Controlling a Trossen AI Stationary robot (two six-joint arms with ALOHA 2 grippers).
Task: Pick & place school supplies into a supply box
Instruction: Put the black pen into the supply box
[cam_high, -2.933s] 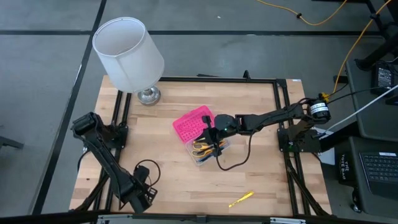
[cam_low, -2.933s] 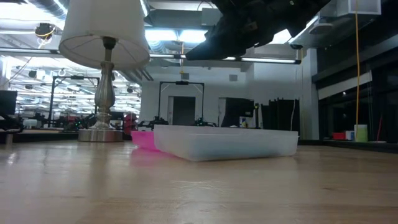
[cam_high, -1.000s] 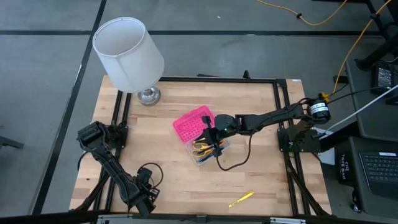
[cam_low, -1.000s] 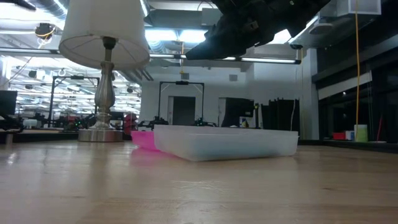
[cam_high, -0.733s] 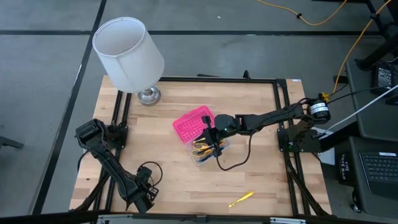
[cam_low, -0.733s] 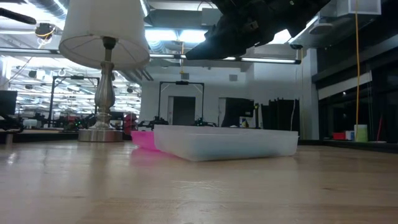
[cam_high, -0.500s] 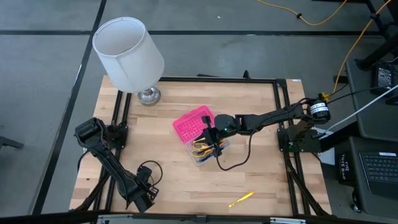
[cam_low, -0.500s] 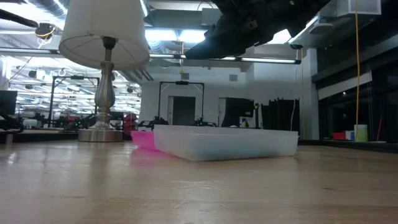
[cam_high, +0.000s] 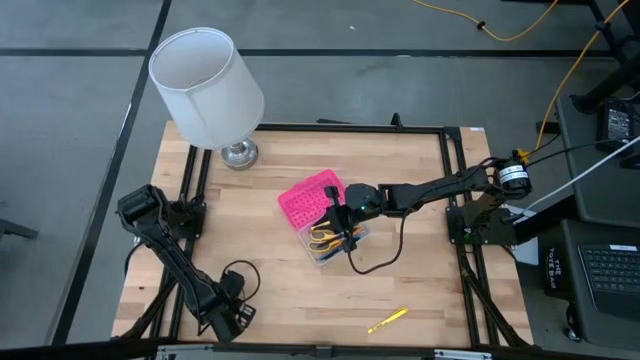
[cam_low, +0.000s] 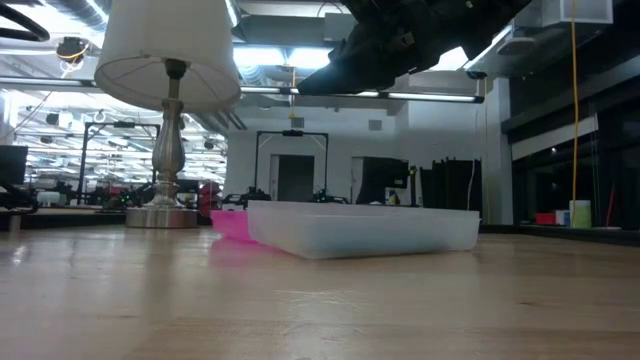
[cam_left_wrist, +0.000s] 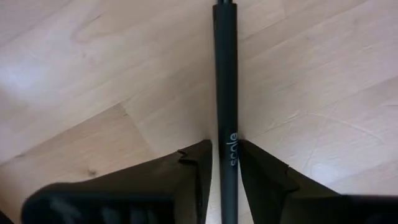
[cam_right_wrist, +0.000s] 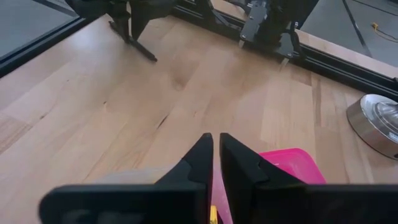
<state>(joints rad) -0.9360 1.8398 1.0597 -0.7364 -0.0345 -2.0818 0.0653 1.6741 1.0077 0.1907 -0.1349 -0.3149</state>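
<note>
1 box (cam_high: 330, 215) | 1 loose yellow pen (cam_high: 387, 320) | left hand (cam_left_wrist: 224, 163) closing around black pen (cam_left_wrist: 225, 74) | right hand (cam_right_wrist: 216, 155) nearly closed, empty

Both arms matte black, slim tubular links with chunkier joint housings. Left arm (cam_high: 170, 260): boxy black shoulder block, loose black cable looped near its wrist end. Right arm (cam_high: 430, 188): silver-ringed cylindrical joint with an orange spot, upper right of centre in the high view; black cable hanging in a loop under the forearm, small green light at the wrist. Pincer fingers (cam_left_wrist: 186, 180) are black, flat, tapering wedges with stepped inner edges. Right pincer (cam_right_wrist: 216, 163): same black wedge fingers.
</note>
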